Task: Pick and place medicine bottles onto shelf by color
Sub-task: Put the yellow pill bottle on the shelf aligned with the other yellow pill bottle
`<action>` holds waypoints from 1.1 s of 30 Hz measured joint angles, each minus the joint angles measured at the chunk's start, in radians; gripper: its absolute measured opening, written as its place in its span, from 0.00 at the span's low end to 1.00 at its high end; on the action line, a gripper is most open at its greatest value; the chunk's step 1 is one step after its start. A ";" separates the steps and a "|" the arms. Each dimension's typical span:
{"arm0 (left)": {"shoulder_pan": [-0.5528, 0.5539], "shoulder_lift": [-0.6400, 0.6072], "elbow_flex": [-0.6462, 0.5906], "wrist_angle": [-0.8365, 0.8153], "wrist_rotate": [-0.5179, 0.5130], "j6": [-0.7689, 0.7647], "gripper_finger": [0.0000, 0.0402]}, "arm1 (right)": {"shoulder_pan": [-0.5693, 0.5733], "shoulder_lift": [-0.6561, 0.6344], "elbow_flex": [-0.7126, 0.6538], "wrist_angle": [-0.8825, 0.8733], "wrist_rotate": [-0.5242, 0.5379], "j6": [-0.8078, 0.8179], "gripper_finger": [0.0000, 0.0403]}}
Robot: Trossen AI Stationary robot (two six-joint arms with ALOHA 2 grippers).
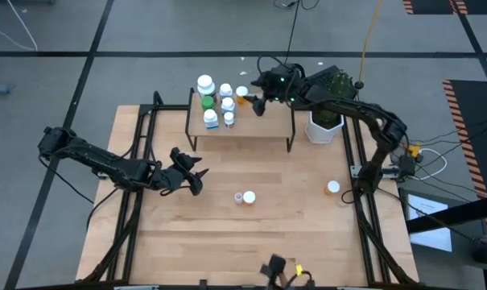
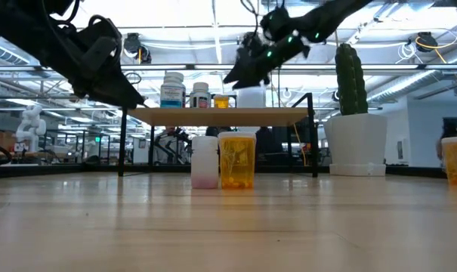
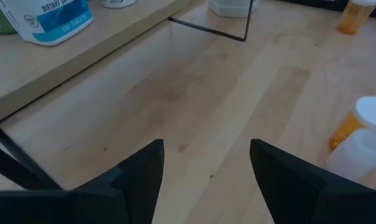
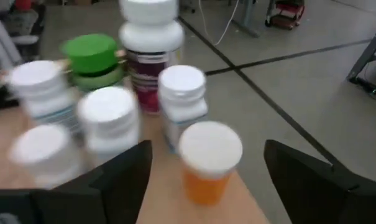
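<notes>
The left gripper (image 1: 196, 171) hovers over bare tabletop, its fingers (image 3: 138, 180) partly spread and holding nothing. The pale bottle (image 1: 238, 197) and its orange neighbour (image 1: 249, 196) stand touching each other, off to one side of those fingers and well ahead; a careless approach could topple both, since they stand so close. On the shelf (image 1: 259, 127), the right gripper (image 1: 262, 100) stands wide open, gripping nothing, with the orange bottle (image 4: 207, 163) standing between its fingertips, just beside the crowded white and green bottles (image 4: 91, 62). Pulling back crookedly could clip that bottle, knocking it into its neighbours or off the shelf edge
</notes>
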State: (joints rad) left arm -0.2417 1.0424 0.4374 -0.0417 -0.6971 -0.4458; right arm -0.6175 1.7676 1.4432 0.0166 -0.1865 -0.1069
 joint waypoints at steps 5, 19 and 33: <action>0.000 0.000 0.000 -0.026 0.000 -0.008 0.60 | 0.072 -0.115 -0.015 -0.233 -0.069 -0.058 0.76; 0.000 0.000 0.000 0.043 0.000 -0.010 0.60 | 0.577 -0.328 -0.613 0.276 -0.022 0.029 0.76; 0.000 0.001 0.000 0.189 0.000 0.135 0.60 | 0.726 -0.030 -0.674 0.560 0.136 0.062 0.88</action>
State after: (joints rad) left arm -0.2417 1.0437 0.4374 0.1478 -0.6971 -0.3107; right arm 0.1080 1.7379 0.7692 0.5769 -0.0503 -0.0452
